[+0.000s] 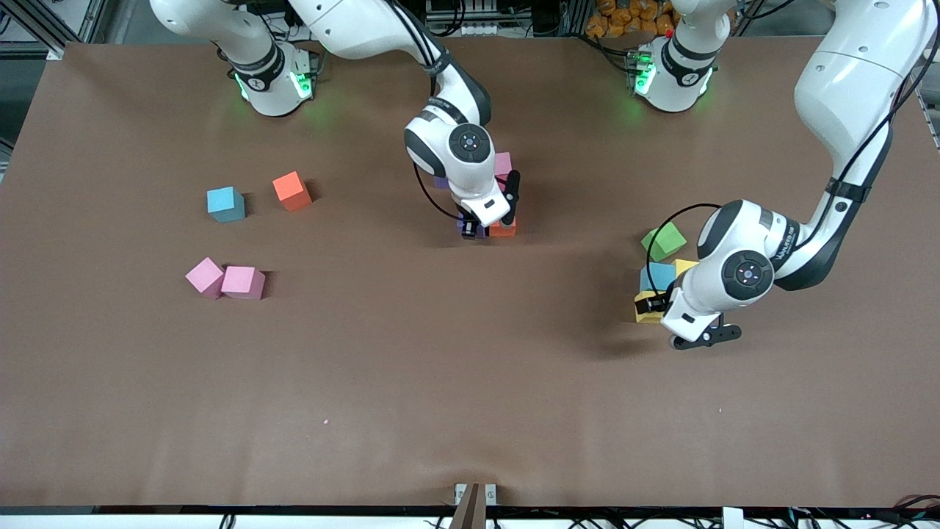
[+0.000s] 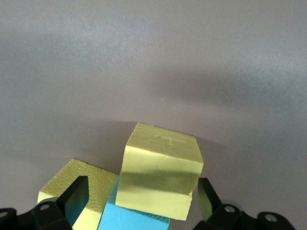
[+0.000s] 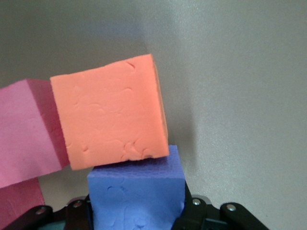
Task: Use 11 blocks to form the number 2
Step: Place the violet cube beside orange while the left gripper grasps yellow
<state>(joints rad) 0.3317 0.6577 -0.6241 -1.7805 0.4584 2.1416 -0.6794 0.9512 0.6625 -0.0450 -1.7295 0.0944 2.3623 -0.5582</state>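
At frame centre a purple block (image 3: 136,196) is pinched by the right gripper (image 1: 485,226) against an orange-red block (image 1: 504,228) that could be nudged askew, while at lower right the left gripper (image 1: 679,317), spread wide, straddles a yellow block (image 2: 160,172), risking a bump to the blue one (image 1: 657,277).

A wide brown bench (image 1: 470,411) filled nearly the whole front view, its matte surface plain and evenly lit, with soft shadows. Along its upper edge ran metal framing (image 1: 44,26) and tangled cables (image 1: 507,15). A small bracket (image 1: 475,499) sat at the lower edge.
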